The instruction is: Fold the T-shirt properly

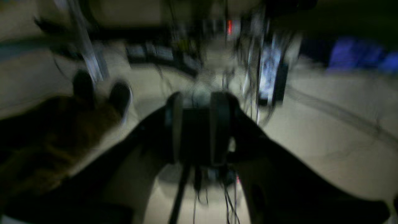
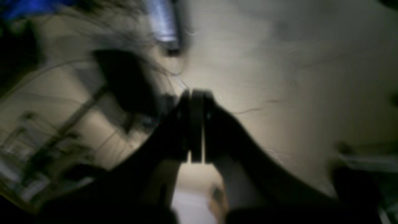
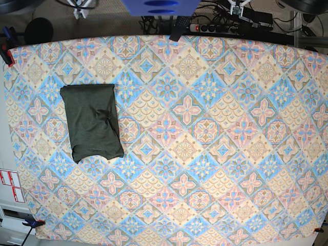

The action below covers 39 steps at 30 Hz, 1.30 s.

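Olive-green folded T-shirt [image 3: 92,122] lies on the patterned tablecloth [image 3: 205,154], near its left edge. Beyond the tablecloth, the left gripper [image 1: 197,127] stands spread and empty; the right gripper [image 2: 196,124] is pressed together, empty. No writing is readable.

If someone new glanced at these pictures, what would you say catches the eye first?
First the patterned tablecloth, its blue, pink and cream tiles filling the base view. On it, toward that view's left, lies the T-shirt, folded into a dark green rectangle with a few creases, and no arm is over the table. The wrist views are blurred: the right gripper is shut with nothing in it, and the left gripper has its fingers a little apart.
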{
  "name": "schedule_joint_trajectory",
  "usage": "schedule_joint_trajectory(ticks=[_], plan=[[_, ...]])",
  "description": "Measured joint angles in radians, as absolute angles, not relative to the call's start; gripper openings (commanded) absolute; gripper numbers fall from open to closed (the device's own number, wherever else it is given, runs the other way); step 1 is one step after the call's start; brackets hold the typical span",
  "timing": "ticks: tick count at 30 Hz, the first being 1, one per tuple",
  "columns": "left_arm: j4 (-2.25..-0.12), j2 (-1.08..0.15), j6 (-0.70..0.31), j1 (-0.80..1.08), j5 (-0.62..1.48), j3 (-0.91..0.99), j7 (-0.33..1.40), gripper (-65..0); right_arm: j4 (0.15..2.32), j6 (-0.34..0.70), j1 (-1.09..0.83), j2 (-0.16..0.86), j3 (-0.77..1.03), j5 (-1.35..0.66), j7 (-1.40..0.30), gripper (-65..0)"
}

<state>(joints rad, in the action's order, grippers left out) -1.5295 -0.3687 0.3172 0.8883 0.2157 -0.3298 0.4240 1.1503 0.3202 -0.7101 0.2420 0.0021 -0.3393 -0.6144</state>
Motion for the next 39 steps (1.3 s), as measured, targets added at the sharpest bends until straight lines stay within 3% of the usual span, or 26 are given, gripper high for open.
schedule_joint_trajectory(ticks=[8, 15, 24, 39], plan=[[-1.155, -0.292, 0.304, 0.698, 0.210, -0.440, 0.263, -51.5, 0.673, 0.305, -0.544, 0.254, -0.141, -0.321, -0.366, -65.0], [-0.811, -0.244, 0.310, 0.566, 0.210, -0.514, 0.114, -51.4, 0.406, 0.308, -0.395, 0.249, -0.185, -0.327, -0.142, -65.0], [-0.403, -0.146, 0.307, 0.384, 0.209, -0.600, -0.060, -51.4, 0.205, 0.310, -0.281, 0.125, -0.186, -0.323, -0.005, -65.0], [-0.332, -0.112, 0.309, 0.284, 0.206, -0.600, -0.105, -51.4, 0.184, 0.297, -0.203, 0.017, -0.102, -0.340, 0.056, -65.0]])
